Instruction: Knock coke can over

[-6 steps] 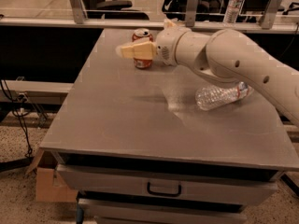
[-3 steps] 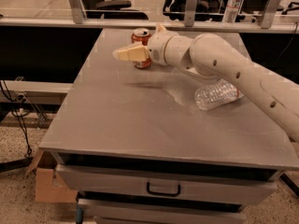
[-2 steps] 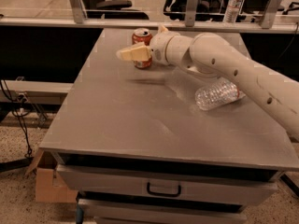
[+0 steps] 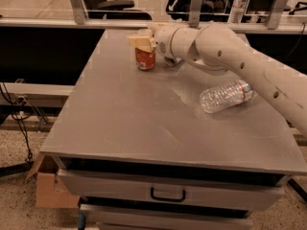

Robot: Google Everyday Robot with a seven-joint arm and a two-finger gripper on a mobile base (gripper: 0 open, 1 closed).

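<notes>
The coke can (image 4: 145, 59) is a small red-orange can. It stands upright near the far left part of the grey table (image 4: 144, 123). My gripper (image 4: 140, 40) is at the end of the white arm (image 4: 225, 47), which reaches in from the right. The gripper sits right over the top of the can and hides the can's silver top. I cannot tell whether it touches the can.
A clear plastic water bottle (image 4: 225, 95) lies on its side on the right of the table, under the arm. Another bottle (image 4: 238, 5) stands on the ledge behind. The table has drawers (image 4: 168, 193) at the front; a cardboard box (image 4: 53, 188) sits on the floor at left.
My gripper has moved from across the front of the can's middle to directly over its top. The can stays upright in the same place.
</notes>
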